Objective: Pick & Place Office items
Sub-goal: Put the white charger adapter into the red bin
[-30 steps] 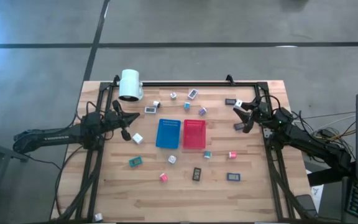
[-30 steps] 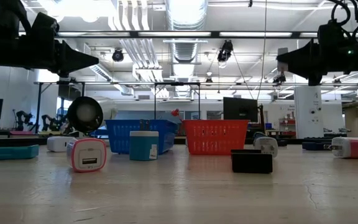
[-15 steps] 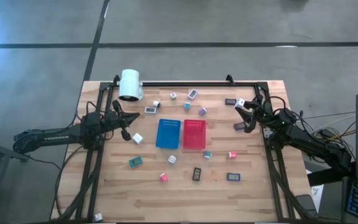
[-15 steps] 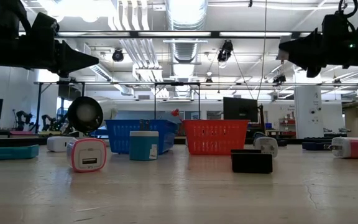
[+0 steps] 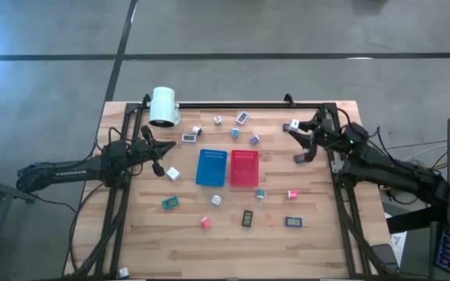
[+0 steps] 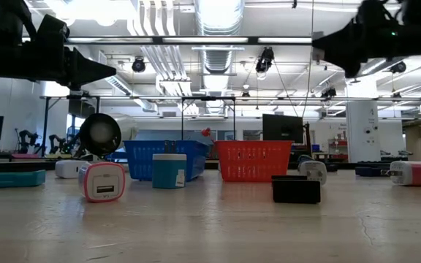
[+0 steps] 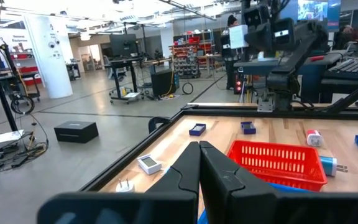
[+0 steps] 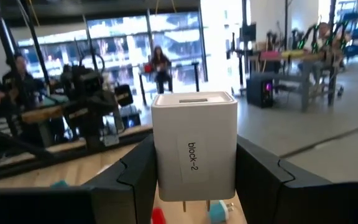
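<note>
White block, "block-2" label, between fingers

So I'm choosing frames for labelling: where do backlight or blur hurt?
Low view: ceiling lights leave both arms as silhouettes, and the right gripper is motion-smeared. Right wrist view: bright windows behind, the white block still readable. High view: evenly lit.

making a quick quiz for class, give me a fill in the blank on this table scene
1. The right pincer holds a white block labelled ____.
2. The left pincer is ____ and holds nothing.
3. Beside the blue tray lies a ____ tray.
4. The big white cylinder lies near the table's far ____ corner.

Missing words: block-2; shut; red; left
</note>
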Tool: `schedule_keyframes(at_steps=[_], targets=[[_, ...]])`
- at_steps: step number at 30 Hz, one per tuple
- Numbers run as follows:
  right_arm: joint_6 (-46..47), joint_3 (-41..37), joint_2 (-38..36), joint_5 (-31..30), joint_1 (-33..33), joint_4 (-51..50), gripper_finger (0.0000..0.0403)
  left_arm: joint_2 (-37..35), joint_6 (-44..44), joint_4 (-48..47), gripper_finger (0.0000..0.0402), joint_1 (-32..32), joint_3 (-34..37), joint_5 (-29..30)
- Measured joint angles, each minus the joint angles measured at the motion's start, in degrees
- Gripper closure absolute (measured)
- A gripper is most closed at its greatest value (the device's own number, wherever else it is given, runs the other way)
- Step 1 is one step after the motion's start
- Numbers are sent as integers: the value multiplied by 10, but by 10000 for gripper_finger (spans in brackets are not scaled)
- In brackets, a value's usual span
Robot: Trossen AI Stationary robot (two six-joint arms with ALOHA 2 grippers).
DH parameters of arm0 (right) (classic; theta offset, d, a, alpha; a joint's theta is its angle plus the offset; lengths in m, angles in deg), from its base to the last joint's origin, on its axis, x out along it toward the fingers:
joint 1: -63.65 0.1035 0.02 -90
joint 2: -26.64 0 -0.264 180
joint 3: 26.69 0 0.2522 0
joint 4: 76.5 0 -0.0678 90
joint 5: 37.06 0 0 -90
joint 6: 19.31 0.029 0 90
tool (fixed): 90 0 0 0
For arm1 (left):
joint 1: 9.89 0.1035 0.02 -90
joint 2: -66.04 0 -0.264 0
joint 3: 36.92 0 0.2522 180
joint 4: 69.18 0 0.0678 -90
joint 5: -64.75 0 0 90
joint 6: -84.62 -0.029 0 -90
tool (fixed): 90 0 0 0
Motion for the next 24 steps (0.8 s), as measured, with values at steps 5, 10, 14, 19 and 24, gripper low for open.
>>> schedule_keyframes(at_steps=[5,10,14,19,24], targets=[[-36,89,110,0,29,-55,241,0,-1,0,392,0,0,0],[-69,175,229,-2,69,-129,241,0,-2,-4,392,0,0,0],[-84,225,318,-13,102,-144,241,0,-2,-4,392,0,0,0],[-84,284,412,-21,128,-169,241,0,-2,-4,392,0,0,0],[-84,342,488,-24,148,-224,241,0,-2,-4,392,0,0,0]])
